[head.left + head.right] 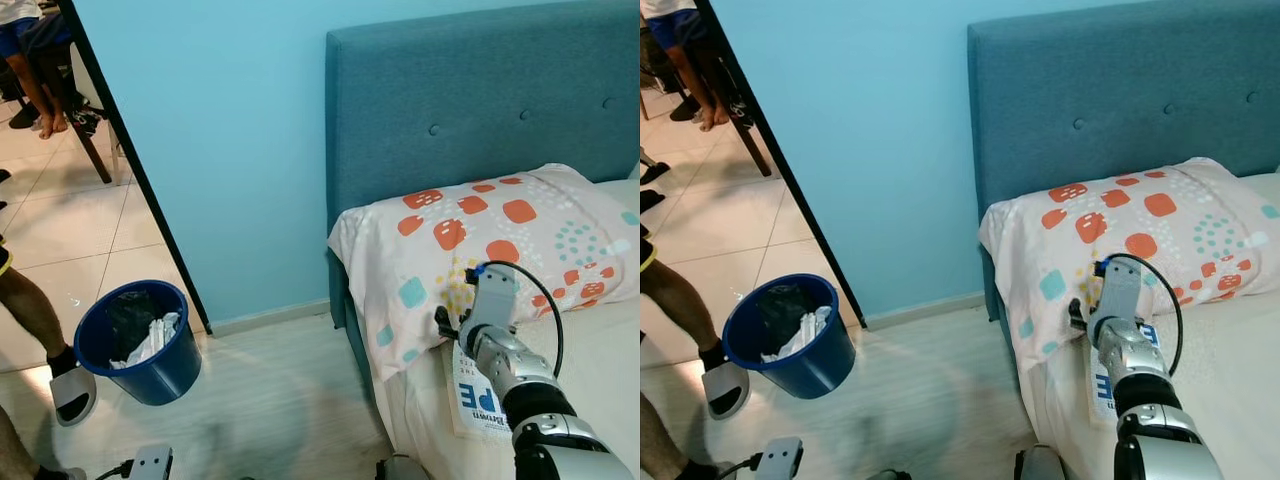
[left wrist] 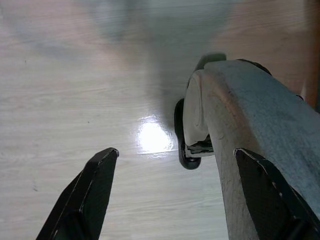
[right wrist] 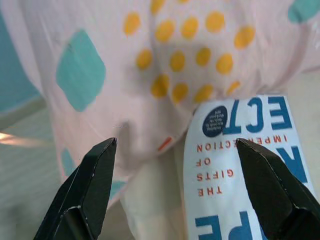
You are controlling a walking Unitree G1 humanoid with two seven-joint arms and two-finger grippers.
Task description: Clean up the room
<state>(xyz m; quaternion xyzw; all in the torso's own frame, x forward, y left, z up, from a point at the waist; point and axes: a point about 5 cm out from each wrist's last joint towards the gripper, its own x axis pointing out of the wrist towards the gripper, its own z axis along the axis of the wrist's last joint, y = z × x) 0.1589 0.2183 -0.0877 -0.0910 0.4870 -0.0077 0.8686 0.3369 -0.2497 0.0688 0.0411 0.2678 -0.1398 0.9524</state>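
A white book with blue lettering lies on the bed sheet, its top edge tucked against a pink pillow with orange and teal patches. My right gripper hovers over the bed, open, aimed at the pillow's lower edge and the book's top corner; nothing is between its fingers. The right arm reaches over the book. My left gripper hangs low, open, pointing at the pale wood floor beside a grey rounded part of my own body.
A blue bucket lined with a black bag and holding white rubbish stands on the floor left of the bed. A person's leg in a slipper is beside it. The teal headboard and a black door frame bound the space.
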